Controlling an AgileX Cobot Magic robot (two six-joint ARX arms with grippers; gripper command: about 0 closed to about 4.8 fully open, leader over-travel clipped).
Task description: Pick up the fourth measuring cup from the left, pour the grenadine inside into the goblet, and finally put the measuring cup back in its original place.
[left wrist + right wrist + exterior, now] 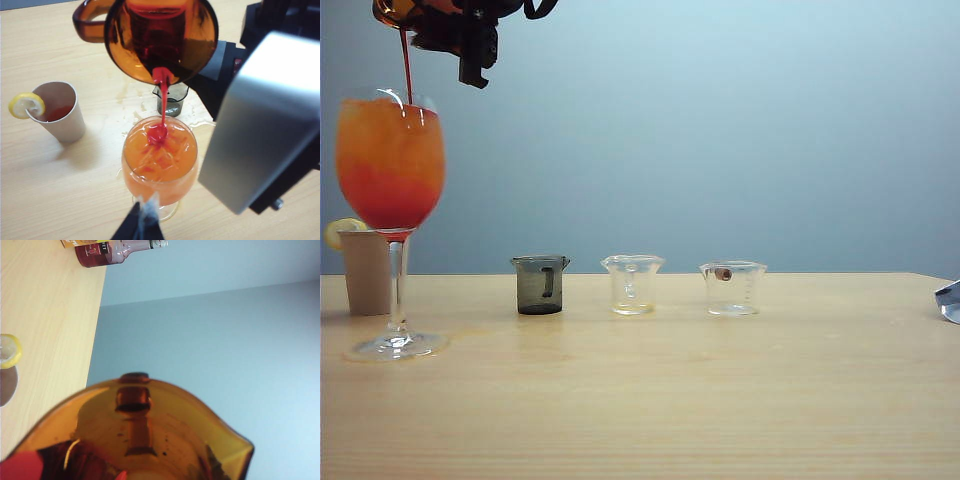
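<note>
The goblet (390, 150) stands at the table's far left, full of orange juice over a red layer. High above its rim my right gripper (438, 28) is shut on the fourth measuring cup (392, 10), an amber cup tipped steeply spout-down. A thin stream of grenadine (406, 65) runs from the spout into the bowl. The left wrist view looks down on the cup (160, 35), the stream (162, 100) and the goblet (160, 160). My left gripper (142, 222) hovers high above the table, its dark fingers together on nothing. The amber cup (150, 440) fills the lower part of the right wrist view and hides that gripper's fingers.
A smoky grey cup (540, 285) and two clear cups (632, 284) (733, 288) stand in a row mid-table. A beige tumbler (365, 270) with a lemon slice sits behind the goblet. Wet patches (135, 112) lie near the goblet. Bottles (115, 247) stand farther off.
</note>
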